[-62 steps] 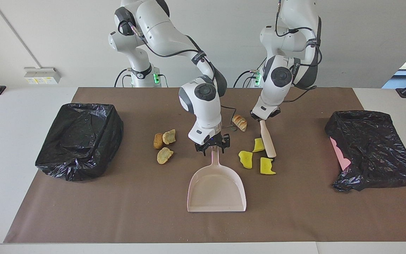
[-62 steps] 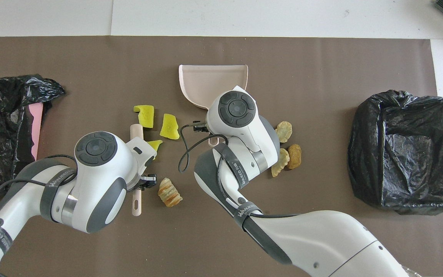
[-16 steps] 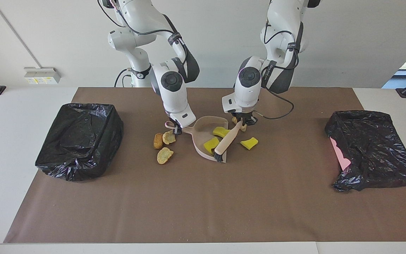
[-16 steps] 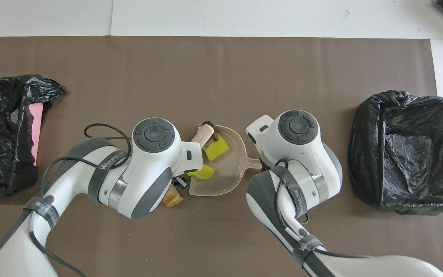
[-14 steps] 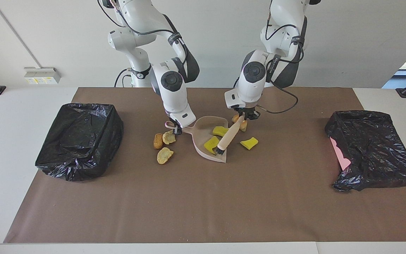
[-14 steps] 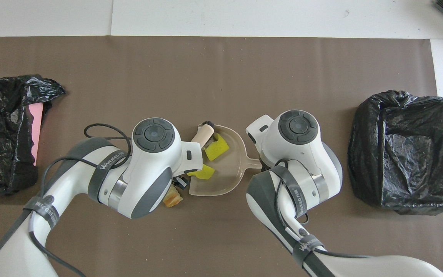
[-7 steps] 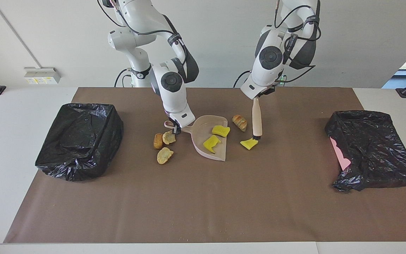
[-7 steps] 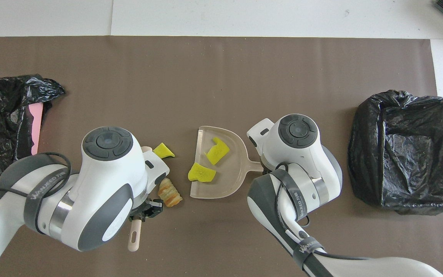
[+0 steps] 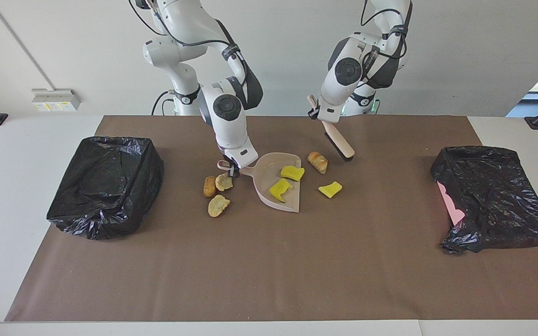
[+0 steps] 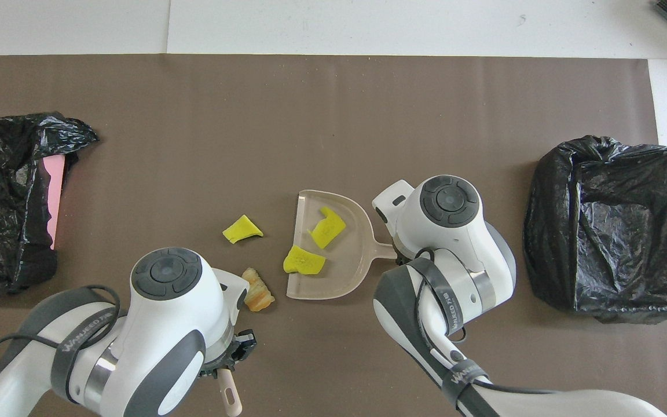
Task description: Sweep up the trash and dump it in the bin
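Observation:
My right gripper [image 9: 231,170] is shut on the handle of the beige dustpan [image 9: 263,179], which rests on the mat with its mouth toward the left arm's end. Two yellow scraps [image 9: 292,172] [image 9: 279,188] lie in the pan [image 10: 352,262]. A third yellow scrap [image 9: 330,189] [image 10: 242,229] lies on the mat just outside the mouth, beside a croissant-like brown lump [image 9: 318,162] [image 10: 258,293]. Three brown lumps [image 9: 218,205] sit by the pan's handle, hidden under the right arm in the overhead view. My left gripper [image 9: 317,111] is shut on the brush [image 9: 339,141], held tilted above the mat near the croissant-like lump.
A black bag-lined bin [image 9: 105,184] [image 10: 608,226] stands at the right arm's end of the brown mat. A slumped black bag with a pink edge [image 9: 493,200] [image 10: 3,197] lies at the left arm's end.
The brush swept two yellow scraps into the pan, touched down by the third, then rose and drew back toward the robots, tilted. The right gripper shut on the dustpan's handle and drew the pan toward the robots.

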Robot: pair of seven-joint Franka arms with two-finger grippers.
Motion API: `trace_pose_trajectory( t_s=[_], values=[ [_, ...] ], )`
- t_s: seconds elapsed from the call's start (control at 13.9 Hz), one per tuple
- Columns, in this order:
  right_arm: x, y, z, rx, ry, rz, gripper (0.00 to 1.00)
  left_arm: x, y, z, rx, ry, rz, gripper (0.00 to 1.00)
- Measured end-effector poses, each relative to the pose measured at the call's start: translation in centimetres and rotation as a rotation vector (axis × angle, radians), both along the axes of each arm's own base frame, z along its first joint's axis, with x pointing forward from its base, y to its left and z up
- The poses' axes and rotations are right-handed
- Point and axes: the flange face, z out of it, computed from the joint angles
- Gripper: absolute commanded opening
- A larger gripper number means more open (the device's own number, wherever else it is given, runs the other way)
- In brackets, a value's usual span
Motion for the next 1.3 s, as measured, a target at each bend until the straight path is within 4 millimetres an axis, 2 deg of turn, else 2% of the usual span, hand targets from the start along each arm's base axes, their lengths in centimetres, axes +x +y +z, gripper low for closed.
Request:
trace_pose_trajectory(
  t_s=[0.14,0.29,0.43,0.58,0.72,0.94,1.15,1.3],
  values=[
    [0.0,0.0,0.0,0.0,0.0,0.001,0.0,-0.3,-1.5,-0.8,-0.015,-0.013,0.102,0.0],
    [0.0,0.0,0.0,0.0,0.0,0.001,0.0,0.2,-2.1,-1.3,-0.047,-0.017,0.179,0.0],
    [0.0,0.0,0.0,0.0,0.0,0.001,0.0,0.7,-2.9,-2.1,-0.068,-0.044,0.201,0.0],
    [0.0,0.0,0.0,-0.001,-0.001,0.001,0.0,1.1,-4.5,-3.3,-0.102,-0.096,0.206,0.0],
    [0.0,0.0,0.0,-0.001,-0.001,0.001,0.0,1.5,-5.7,-3.8,-0.181,-0.119,0.137,0.0],
    [0.0,0.0,0.0,-0.002,-0.001,0.002,0.0,1.9,-6.2,-3.5,-0.288,-0.136,-0.007,0.0],
    [0.0,0.0,0.0,-0.002,-0.001,0.002,0.0,1.1,-8.9,-2.1,-0.35,-0.153,-0.089,0.0],
    [0.0,0.0,0.0,-0.002,-0.001,0.002,0.0,0.9,-10.3,-1.9,-0.367,-0.159,-0.133,0.0]
  ],
)
